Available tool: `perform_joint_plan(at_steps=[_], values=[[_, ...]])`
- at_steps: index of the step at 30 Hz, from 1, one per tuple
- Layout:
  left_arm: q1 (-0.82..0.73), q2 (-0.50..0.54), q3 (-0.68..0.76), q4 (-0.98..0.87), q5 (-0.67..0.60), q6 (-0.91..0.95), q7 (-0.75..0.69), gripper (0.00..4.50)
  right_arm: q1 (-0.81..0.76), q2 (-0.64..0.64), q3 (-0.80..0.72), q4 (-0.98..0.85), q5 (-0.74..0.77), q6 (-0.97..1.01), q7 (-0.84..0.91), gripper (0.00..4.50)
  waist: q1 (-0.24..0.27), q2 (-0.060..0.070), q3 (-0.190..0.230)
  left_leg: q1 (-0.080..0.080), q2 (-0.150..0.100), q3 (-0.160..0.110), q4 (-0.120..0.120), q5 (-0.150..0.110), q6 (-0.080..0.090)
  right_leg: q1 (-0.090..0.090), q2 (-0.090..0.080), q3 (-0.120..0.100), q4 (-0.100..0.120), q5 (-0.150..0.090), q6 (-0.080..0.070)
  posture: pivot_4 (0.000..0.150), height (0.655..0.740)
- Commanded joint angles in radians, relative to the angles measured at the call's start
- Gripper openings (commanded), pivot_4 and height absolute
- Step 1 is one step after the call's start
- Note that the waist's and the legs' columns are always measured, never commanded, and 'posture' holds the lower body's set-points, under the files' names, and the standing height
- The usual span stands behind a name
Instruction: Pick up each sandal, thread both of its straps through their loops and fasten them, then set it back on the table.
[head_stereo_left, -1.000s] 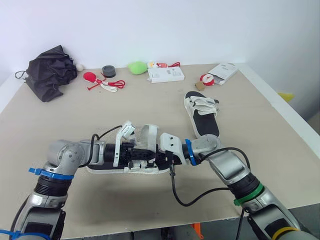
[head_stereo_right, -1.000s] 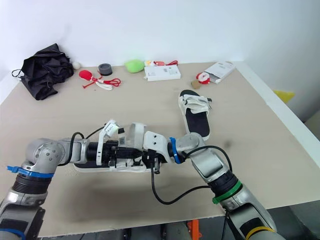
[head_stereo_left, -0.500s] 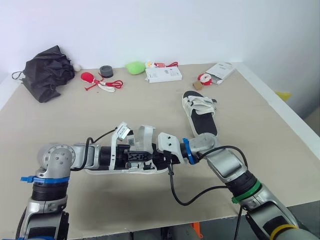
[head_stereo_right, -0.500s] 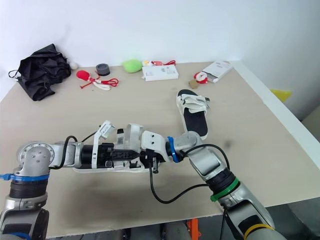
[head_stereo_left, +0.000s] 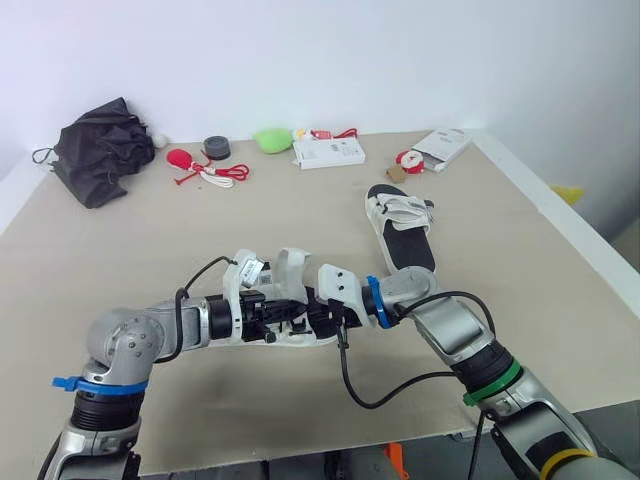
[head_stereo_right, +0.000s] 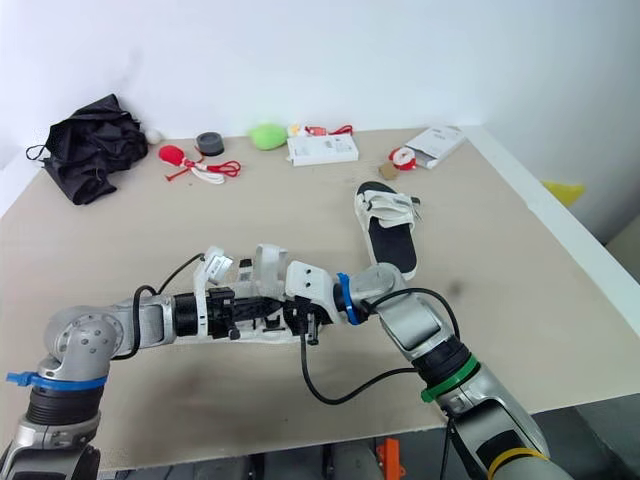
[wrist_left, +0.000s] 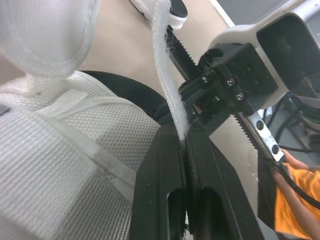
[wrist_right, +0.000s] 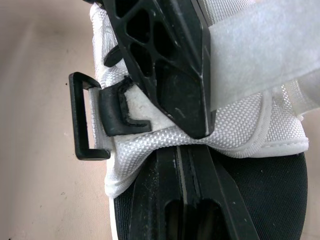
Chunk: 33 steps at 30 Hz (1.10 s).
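- The left tool (wrist_left: 184, 139) is clamped shut on a white strap (wrist_left: 165, 75), whose thin edge runs up from between its black fingers.
- That strap belongs to the near sandal (head_stereo_left: 292, 272), white webbing on a black footbed. It lies lengthwise across the near middle of the counter (head_stereo_left: 500, 260), between the two tools. I cannot tell whether its sole touches the counter.
- A black rectangular loop (wrist_right: 92, 153) sticks out from the webbing at the sandal's side, unthreaded.
- The right tool (wrist_right: 184, 149) meets the sandal from the other end. Its fingers are pressed together with their tips at the folded edge of the webbing, just beside the left tool's finger. I cannot tell whether any webbing is pinched between them.
- The second sandal (head_stereo_left: 402, 240) lies flat farther back and to the right, well apart, with its straps across the footbed.
- Along the far edge, from the left, are a black bundle (head_stereo_left: 100, 150), a red item (head_stereo_left: 180, 157), a dark roll (head_stereo_left: 217, 146), a green object (head_stereo_left: 272, 137), a white box (head_stereo_left: 330, 152) and a white packet (head_stereo_left: 445, 145).
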Motion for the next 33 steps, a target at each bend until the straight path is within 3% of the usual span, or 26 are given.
perform_joint_plan(at_steps=[1,11,22,33], values=[[0.026,0.002,-0.022,-0.002,0.014,0.002,-0.006,0.05,0.034,-0.022,0.05,0.064,-0.062,0.033,-0.006,0.0,0.0,0.0,0.0,0.0,0.0,0.0,0.0,0.0,0.0,0.0,0.0,0.0,-0.001,0.0,0.0,0.15,0.74],[0.051,0.014,0.013,-0.07,-0.12,0.057,-0.078,0.05,0.026,-0.026,0.053,0.07,-0.07,0.028,0.011,0.0,0.0,0.0,0.0,-0.003,-0.001,0.0,-0.005,0.001,0.001,0.001,0.002,0.001,-0.001,0.0,0.0,0.15,0.74],[0.08,0.093,-0.056,-0.074,-0.033,-0.023,-0.149,0.05,0.03,-0.029,0.058,0.067,-0.073,0.023,0.015,0.0,0.0,-0.001,0.0,-0.003,0.0,-0.001,-0.008,0.001,0.001,0.0,0.002,0.001,-0.002,-0.002,-0.002,0.15,0.74],[0.109,0.196,-0.217,-0.083,0.203,-0.294,-0.323,0.05,0.028,-0.029,0.059,0.069,-0.072,0.02,0.016,0.0,0.0,0.0,0.0,-0.002,0.0,-0.001,-0.009,0.0,0.001,-0.002,0.002,0.0,-0.002,-0.003,-0.003,0.15,0.74]])
